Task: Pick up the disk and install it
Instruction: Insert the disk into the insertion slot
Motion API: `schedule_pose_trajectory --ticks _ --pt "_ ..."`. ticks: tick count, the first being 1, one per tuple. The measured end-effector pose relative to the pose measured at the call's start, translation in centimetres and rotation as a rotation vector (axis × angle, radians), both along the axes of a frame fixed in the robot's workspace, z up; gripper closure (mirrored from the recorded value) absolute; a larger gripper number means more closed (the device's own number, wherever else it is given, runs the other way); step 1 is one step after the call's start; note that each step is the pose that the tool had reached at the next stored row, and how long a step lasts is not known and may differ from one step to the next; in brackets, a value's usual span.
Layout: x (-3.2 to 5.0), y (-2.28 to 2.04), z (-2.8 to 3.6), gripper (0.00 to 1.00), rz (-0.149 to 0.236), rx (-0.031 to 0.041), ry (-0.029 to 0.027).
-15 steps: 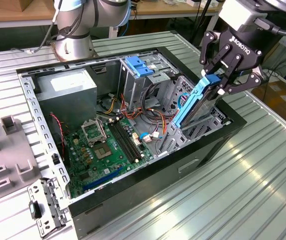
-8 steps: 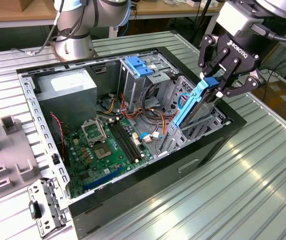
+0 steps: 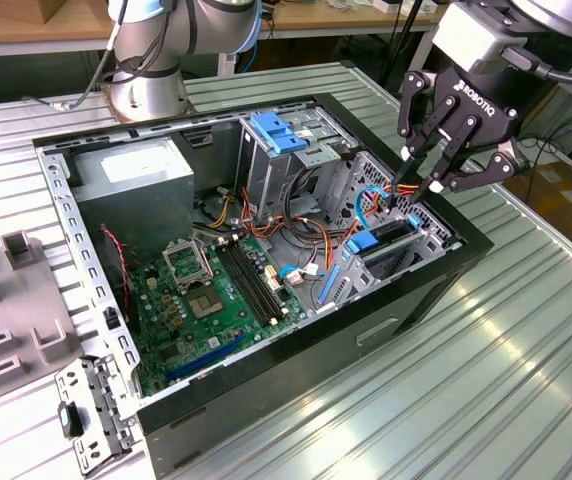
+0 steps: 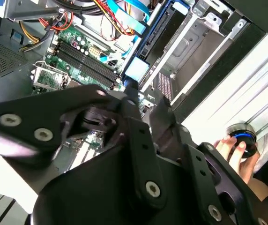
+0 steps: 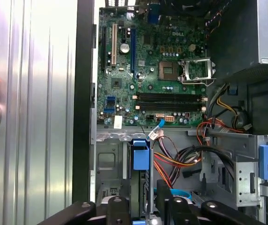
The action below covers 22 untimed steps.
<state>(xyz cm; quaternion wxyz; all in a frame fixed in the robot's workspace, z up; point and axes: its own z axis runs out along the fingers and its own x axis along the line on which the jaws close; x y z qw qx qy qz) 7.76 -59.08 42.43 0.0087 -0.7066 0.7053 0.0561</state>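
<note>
Black fingers [image 4: 145,110] are looming closest, partly open and holding nothing, hovering just above the disk [image 3: 384,238]. Across the desk [image 3: 526,330], the open computer case [image 3: 446,275] is already housing that disk in its drive bay, so installation looks largely done, perhaps needing final seating. From the first wrist view the motherboard [image 5: 148,70] is showing fully; the second wrist view is catching a hand [image 4: 227,150] resting on a knob.
</note>
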Motion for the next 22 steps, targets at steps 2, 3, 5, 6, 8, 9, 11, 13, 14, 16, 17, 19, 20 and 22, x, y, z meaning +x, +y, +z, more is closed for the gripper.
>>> schedule_pose_trajectory --ticks 2,3,5,6,8,9,11,13,14,16,17,19,20,22 --pt "0.00 0.00 0.00 0.70 0.000 0.0000 0.0000" --pt "0.00 0.00 -0.01 0.76 0.000 0.0000 0.0000" --pt "0.00 0.00 -0.01 0.89 0.000 0.0000 0.0000" --pt "0.00 0.00 -0.01 0.89 0.000 0.0000 0.0000" --pt "0.00 0.00 -0.01 0.89 0.000 0.0000 0.0000" --pt "0.00 0.00 -0.02 0.89 0.000 0.0000 0.0000" --pt "0.00 0.00 -0.02 0.89 0.000 0.0001 0.0000" --pt "0.01 0.00 -0.15 0.89 0.000 0.0003 0.0000" --pt "0.06 0.00 -0.25 0.89 0.000 0.0001 0.0000" --pt "0.35 0.00 -0.61 0.89 0.000 -0.0005 0.0000" --pt "0.68 0.00 -1.07 0.89 0.000 -0.0017 0.0000" --pt "0.86 0.00 -1.35 0.89 0.000 -0.0026 0.0000" --pt "1.04 0.00 -1.59 0.89 0.000 -0.0036 0.0000" --pt "1.33 0.00 -1.94 0.89 0.000 -0.0049 0.0000"
